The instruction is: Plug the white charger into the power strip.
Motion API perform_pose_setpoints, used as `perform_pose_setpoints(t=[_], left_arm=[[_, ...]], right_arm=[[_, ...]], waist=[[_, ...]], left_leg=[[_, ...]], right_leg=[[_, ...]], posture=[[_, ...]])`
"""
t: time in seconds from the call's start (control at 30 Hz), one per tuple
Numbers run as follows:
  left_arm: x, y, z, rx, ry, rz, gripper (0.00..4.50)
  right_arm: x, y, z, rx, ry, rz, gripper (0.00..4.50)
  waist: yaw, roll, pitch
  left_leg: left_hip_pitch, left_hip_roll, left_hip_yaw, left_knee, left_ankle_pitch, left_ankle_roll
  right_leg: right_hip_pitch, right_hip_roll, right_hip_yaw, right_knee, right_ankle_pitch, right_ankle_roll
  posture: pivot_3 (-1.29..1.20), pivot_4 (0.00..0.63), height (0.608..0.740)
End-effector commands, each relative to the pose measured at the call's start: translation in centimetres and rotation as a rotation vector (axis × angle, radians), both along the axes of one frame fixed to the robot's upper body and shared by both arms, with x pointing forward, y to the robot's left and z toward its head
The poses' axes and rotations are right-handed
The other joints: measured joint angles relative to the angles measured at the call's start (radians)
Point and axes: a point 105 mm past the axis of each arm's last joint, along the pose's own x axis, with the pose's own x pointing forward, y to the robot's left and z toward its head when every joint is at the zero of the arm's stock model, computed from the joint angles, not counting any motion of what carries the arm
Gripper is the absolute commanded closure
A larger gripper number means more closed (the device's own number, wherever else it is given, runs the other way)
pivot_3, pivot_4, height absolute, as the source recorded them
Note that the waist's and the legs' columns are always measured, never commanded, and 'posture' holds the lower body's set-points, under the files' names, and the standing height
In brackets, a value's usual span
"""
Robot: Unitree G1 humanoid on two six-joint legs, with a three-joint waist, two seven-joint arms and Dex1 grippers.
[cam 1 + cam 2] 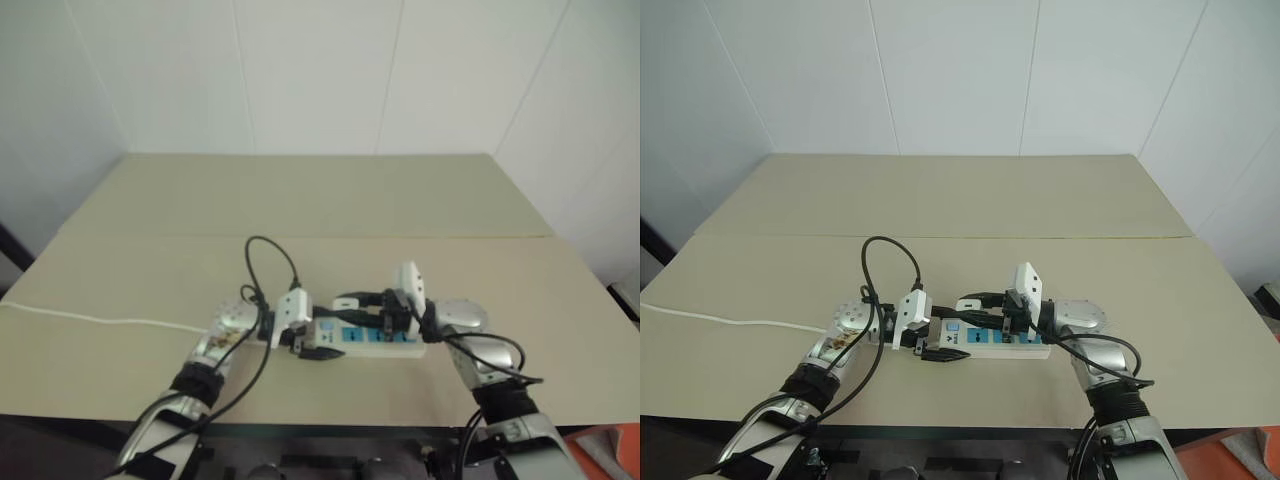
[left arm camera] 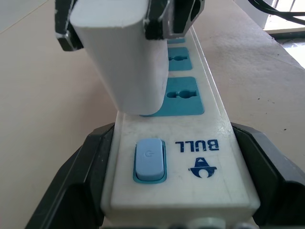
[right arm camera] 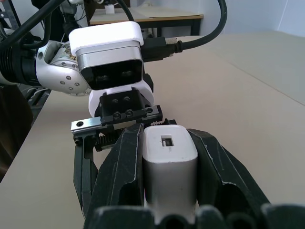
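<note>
The power strip (image 1: 372, 340) lies near the table's front edge. In the left wrist view it (image 2: 209, 143) shows a blue switch and blue sockets. My left gripper (image 1: 303, 345) is shut on its switch end, with one black finger (image 2: 81, 181) on each long side. My right gripper (image 3: 164, 136) is shut on the white charger (image 3: 169, 167). It reaches in from the right over the strip. The charger (image 2: 128, 62) hangs tilted, its lower end at the socket closest to the switch. Its prongs are hidden, so I cannot tell whether they are in the socket.
The strip's thin white cord (image 1: 90, 320) runs left across the beige table (image 1: 320, 200) to its edge. A black cable loop (image 1: 270, 255) rises behind my left wrist. White walls stand at the back and on both sides.
</note>
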Motion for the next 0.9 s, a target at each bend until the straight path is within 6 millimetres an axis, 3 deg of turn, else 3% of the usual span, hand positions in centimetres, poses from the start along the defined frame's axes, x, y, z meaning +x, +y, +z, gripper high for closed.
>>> perform_pose_setpoints(t=[0.03,0.53,0.9], left_arm=[[-1.2,0.9,-2.7,0.118,0.064,-0.033,1.2],[-1.1,1.2,-2.7,0.115,0.056,-0.02,1.2],[-0.4,1.6,-2.7,0.117,0.051,0.012,1.2]], right_arm=[[0.4,-2.1,-1.4,-0.066,0.032,-0.058,3.33],[0.8,-4.6,-2.2,-0.134,0.053,-0.096,3.33],[1.1,-4.8,-1.9,-0.145,0.046,-0.103,3.33]], waist=[[0.001,0.0,0.0],[0.005,0.0,0.0],[0.005,-0.001,0.0]], left_leg=[[0.0,0.0,0.0,0.0,0.0,0.0],[0.003,0.0,0.0,0.0,0.0,0.0],[0.006,0.0,0.0,0.0,-0.001,0.001]], right_leg=[[0.0,0.0,0.0,0.0,0.0,0.0],[0.005,0.0,0.0,-0.002,0.0,0.0],[0.008,0.0,0.0,-0.003,0.0,0.0]], posture=[[0.0,0.15,0.74],[0.0,0.15,0.74],[0.0,0.15,0.74]])
